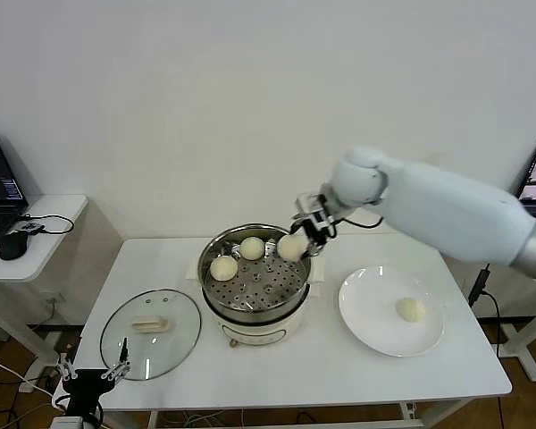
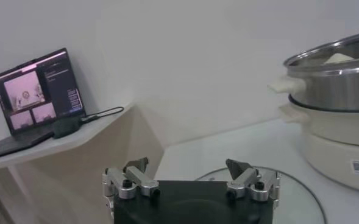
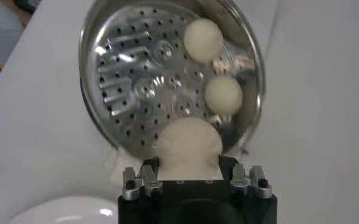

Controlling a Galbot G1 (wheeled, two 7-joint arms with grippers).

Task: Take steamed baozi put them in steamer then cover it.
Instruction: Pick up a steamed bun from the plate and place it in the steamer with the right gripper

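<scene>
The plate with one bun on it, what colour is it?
Plain white plate, shown best in the head view.

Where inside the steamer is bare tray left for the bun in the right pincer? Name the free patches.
The perforated tray is bare across its front and right. Two buns crowd its back-left. The right pincer holds the third bun over the back-right rim. The left pincer is parked open beside the glass lid.

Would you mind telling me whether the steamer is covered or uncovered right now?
Uncovered. The steamer stands open with its perforated tray and two baozi showing, while the glass cover lies flat on the table on the steamer's left.
</scene>
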